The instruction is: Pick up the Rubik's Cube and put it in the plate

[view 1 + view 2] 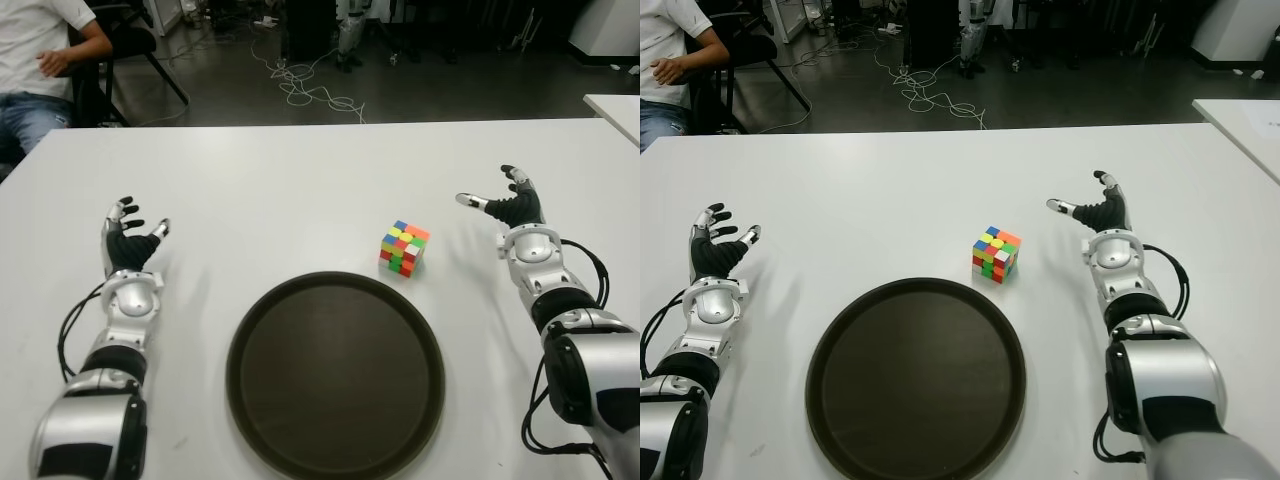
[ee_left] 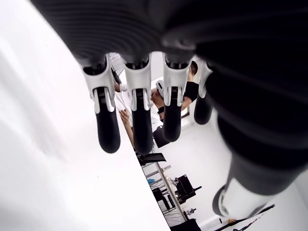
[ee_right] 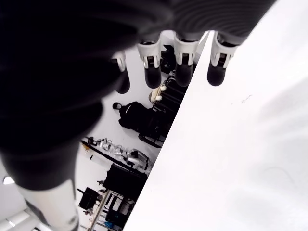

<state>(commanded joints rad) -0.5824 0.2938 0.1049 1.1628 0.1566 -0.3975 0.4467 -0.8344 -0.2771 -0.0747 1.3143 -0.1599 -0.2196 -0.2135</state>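
The multicoloured Rubik's Cube [image 1: 404,248] is being carried by the white bench [image 1: 300,180], just beyond the far right rim of the round, dark brown plate [image 1: 430,400]. The cube is standing apart from the plate, close to its rim, and is being touched by neither hand. The plate is lying near the robot's edge of the bench, between the two arms, and nothing is being held in it.

The right hand [image 1: 512,206] is being shown to the right of the cube, well apart from it, with its black fingers [image 3: 151,72] spread and relaxed; nothing is being grasped. The thumb is being pointed toward the cube.

The left hand [image 1: 127,243] is being shown to the left of the plate, far from the cube. Its fingers [image 2: 108,132] are being held extended and released, and nothing is being grasped. Whether the left hand is touching the bench cannot be told; the right hand is clear of it.

Beyond the bench, a seated person in a white shirt [image 1: 35,45] is being shown at the far left, and loose white cables [image 1: 310,90] are lying on the dark floor [image 1: 450,90].
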